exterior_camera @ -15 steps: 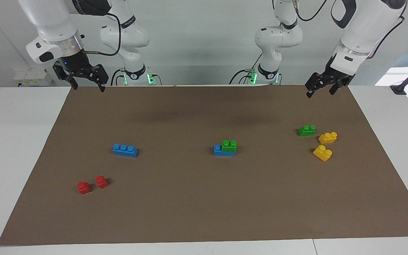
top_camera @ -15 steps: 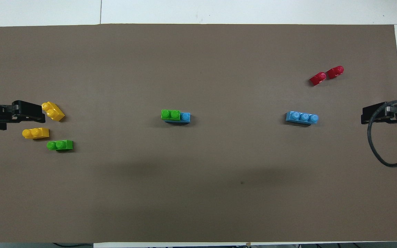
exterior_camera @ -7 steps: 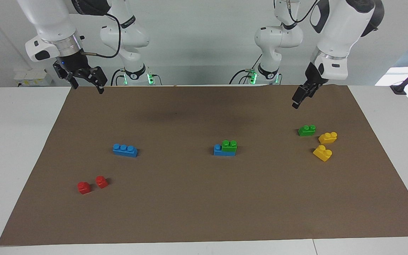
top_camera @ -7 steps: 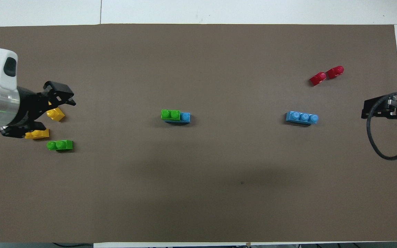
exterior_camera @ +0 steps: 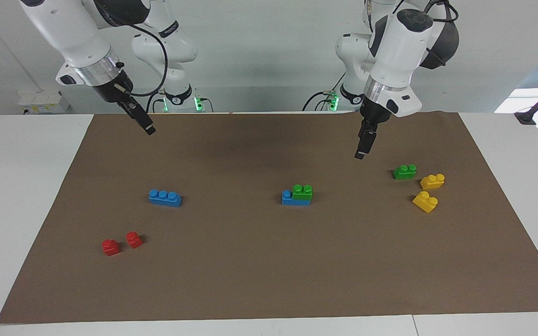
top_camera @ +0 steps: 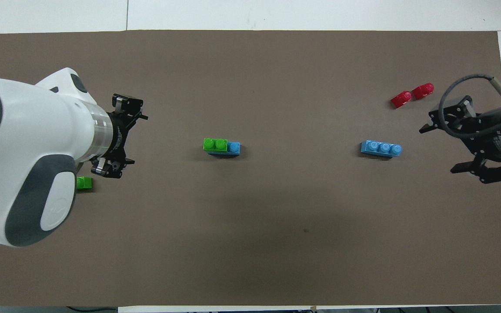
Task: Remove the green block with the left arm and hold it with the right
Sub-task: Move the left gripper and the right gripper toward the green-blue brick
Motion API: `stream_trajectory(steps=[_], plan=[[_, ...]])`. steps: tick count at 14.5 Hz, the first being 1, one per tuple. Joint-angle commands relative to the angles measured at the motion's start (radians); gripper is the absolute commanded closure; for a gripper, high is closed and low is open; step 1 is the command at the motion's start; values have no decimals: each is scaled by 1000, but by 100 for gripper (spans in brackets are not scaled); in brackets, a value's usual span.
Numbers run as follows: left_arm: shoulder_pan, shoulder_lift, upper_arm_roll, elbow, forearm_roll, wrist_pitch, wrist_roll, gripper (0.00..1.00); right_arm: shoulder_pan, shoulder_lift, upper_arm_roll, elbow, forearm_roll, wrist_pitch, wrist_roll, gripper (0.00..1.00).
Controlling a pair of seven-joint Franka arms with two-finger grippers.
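Observation:
A green block (exterior_camera: pixel 302 192) sits on one end of a blue three-stud brick (exterior_camera: pixel 289 199) in the middle of the brown mat; the pair also shows in the overhead view (top_camera: pixel 215 144). A second green block (exterior_camera: pixel 404 171) lies loose toward the left arm's end, half covered by the arm in the overhead view (top_camera: pixel 85 183). My left gripper (exterior_camera: pixel 361 150) hangs in the air over the mat between the two green blocks, open and empty (top_camera: pixel 129 137). My right gripper (exterior_camera: pixel 148 129) hangs open and empty over the mat at the right arm's end (top_camera: pixel 445 148).
A lone blue three-stud brick (exterior_camera: pixel 165 198) lies toward the right arm's end. Two red blocks (exterior_camera: pixel 110 247) (exterior_camera: pixel 134 239) lie farther from the robots than it. Two yellow bricks (exterior_camera: pixel 432 181) (exterior_camera: pixel 425 201) lie beside the loose green block, hidden by the left arm in the overhead view.
Both arms have swung in from the mat's ends toward the middle and turned their wrists. The left arm now covers the yellow bricks from above. No block has moved.

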Motion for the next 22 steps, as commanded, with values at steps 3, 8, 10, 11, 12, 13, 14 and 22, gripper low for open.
stream_trajectory(steps=[3, 8, 10, 11, 12, 13, 14, 22], plan=[[-80, 108, 16, 22, 1, 57, -148, 0, 60, 24, 8, -97, 192, 170, 373, 5], [-115, 206, 16, 34, 26, 100, -309, 0, 154, 137, 8, -122, 293, 303, 442, 5], [-141, 238, 16, 34, 64, 129, -345, 0, 178, 176, 8, -128, 347, 337, 475, 5], [-141, 241, 15, 34, 67, 139, -349, 0, 206, 187, 8, -149, 356, 369, 499, 5], [-141, 248, 15, 34, 64, 155, -362, 0, 229, 188, 8, -177, 373, 422, 527, 5], [-141, 254, 15, 36, 64, 167, -375, 0, 243, 196, 8, -198, 405, 464, 539, 5], [-143, 270, 15, 43, 64, 172, -385, 0, 251, 208, 8, -204, 437, 483, 542, 5], [-174, 353, 16, 59, 78, 233, -477, 0, 387, 323, 8, -220, 530, 740, 576, 5]])
